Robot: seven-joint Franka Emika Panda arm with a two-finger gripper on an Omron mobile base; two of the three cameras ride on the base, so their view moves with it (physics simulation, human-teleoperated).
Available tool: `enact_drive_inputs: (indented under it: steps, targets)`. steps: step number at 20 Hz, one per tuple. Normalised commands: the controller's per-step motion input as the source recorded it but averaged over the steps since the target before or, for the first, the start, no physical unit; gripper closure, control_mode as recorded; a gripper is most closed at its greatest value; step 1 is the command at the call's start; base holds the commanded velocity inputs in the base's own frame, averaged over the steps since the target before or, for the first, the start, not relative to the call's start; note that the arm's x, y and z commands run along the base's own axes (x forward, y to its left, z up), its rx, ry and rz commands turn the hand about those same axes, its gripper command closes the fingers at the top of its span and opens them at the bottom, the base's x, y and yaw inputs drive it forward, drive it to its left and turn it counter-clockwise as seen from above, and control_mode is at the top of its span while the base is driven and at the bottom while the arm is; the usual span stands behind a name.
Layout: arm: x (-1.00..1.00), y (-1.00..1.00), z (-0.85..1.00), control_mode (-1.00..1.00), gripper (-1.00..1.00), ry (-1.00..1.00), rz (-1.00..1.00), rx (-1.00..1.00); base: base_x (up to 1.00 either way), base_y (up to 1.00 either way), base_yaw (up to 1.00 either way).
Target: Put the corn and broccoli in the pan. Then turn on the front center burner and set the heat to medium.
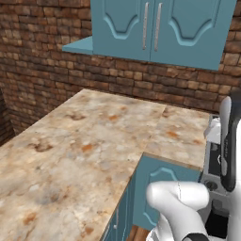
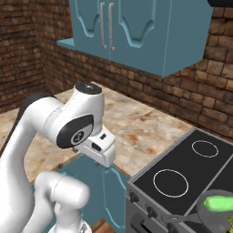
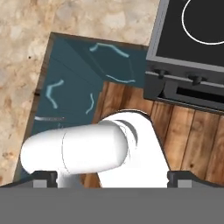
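Corn [image 2: 220,203] in pan [image 2: 205,215] on black cooktop [image 2: 182,168]

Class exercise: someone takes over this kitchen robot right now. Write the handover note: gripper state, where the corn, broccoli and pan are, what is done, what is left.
Gripper: jaws open, holding nothing, pointing down over the wooden floor beside the stove.
Pan: on the cooktop, near the front, at the lower right edge of the right base view.
Corn: already lying in the pan.
Broccoli: a bumpy yellow-green bit at the picture's corner, apparently in the pan too, but cut off, so check.
Knobs: along the stove front, untouched by the gripper now.
Left: confirm the broccoli, then turn on the front center burner and set medium heat.
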Motion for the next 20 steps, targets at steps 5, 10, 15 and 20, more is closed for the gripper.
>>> enact_drive_inputs:
  steps: [5, 10, 15, 20]
  targets:
    - [0.16, 0.96, 0.11, -1.00, -1.00, -0.13, 0.00, -0.02, 0.00, 0.00, 0.00]
    - [0.58, 0.92, -0.18, -1.00, -1.00, -0.01, -0.01, -0.09, 0.00, 0.00, 0.00]
    - [0.65, 0.37, -0.01, -1.00, -1.00, 0.06, 0.07, -0.05, 0.00, 0.00, 0.00]
    - [0.78, 0.02, -0.01, -1.00, -1.00, 0.11, 0.21, -0.01, 0.00, 0.00, 0.00]
